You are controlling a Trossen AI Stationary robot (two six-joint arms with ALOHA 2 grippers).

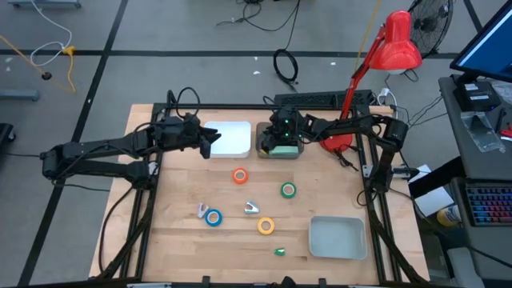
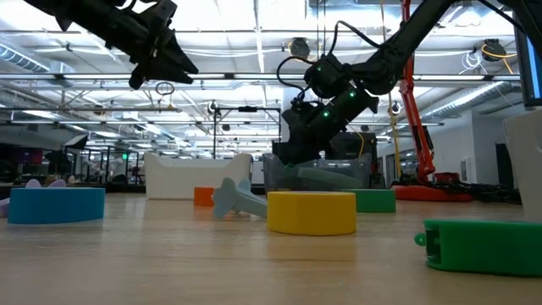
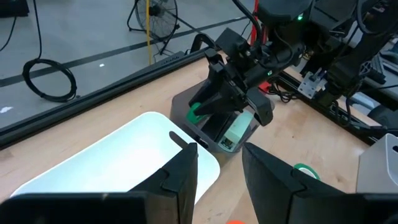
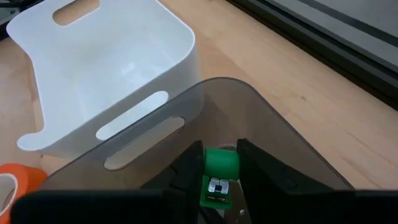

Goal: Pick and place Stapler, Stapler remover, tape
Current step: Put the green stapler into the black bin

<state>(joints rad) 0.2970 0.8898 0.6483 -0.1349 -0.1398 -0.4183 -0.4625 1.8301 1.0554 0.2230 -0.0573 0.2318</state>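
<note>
- Tape rolls lie loose on the wooden table (image 1: 176,240): going left to right, a blue tape roll (image 1: 213,217), an orange tape roll (image 1: 240,176), a yellow tape roll (image 1: 266,226) and a green tape roll (image 1: 288,190), all flat and apart from each other, apparently waiting to be sorted.
- Left gripper (image 1: 210,142) hovers over the near edge of the white bin (image 1: 230,137), fingers parted with nothing between them; it seems to be waiting.
- A pale stapler remover (image 1: 251,209) rests between the blue and yellow rolls.
- Right gripper (image 4: 219,171) reaches down inside the smoky grey bin (image 1: 280,150), just beside the white bin. A green stapler (image 4: 219,174) sits between its fingers, which are close against its sides; whether they pinch it or are letting go I cannot tell. Likely the drop-off step.
- A small green object (image 1: 280,252) lies near the front edge.
- A pale grey tray (image 1: 338,238) sits at the front right.
</note>
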